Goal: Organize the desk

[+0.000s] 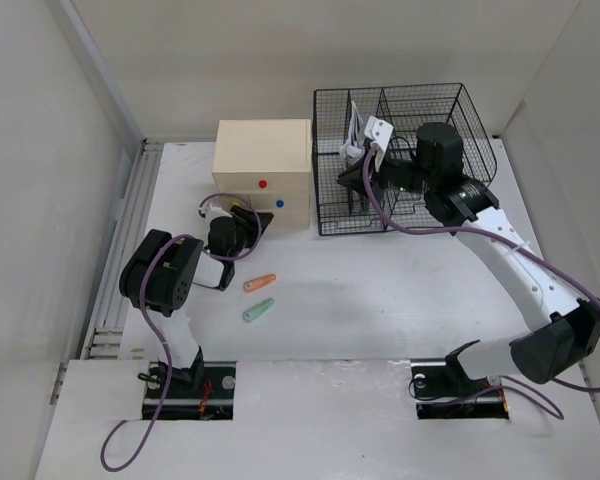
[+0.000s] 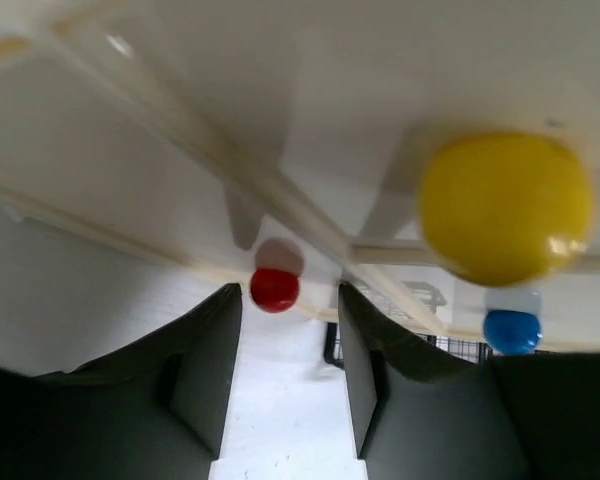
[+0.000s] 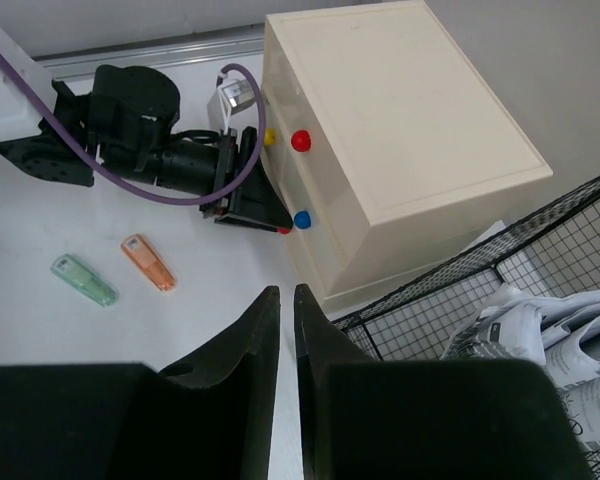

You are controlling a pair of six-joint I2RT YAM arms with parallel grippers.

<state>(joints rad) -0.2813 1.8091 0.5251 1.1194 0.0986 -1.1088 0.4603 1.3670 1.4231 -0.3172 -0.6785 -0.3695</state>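
Green stick (image 1: 258, 312) and orange stick (image 1: 260, 283): lying loose on the tabletop (image 1: 380, 300) nearest the arms, close together, apparently not yet put away.
Left hand (image 2: 290, 350): fingers part open, nothing between them, pointed at the box's knobs; red knob (image 2: 274, 289) sits just beyond the gap, yellow knob (image 2: 505, 208) to one side.
Step in hand: likely opening a drawer of the cream box (image 1: 263, 170) (a guess from the aim).
Next move: line up on one knob, close, pull straight.
Right hand (image 3: 287, 330): fingers nearly together, holding nothing, over the wire basket (image 1: 405, 160) with crumpled paper (image 3: 550, 320) inside.
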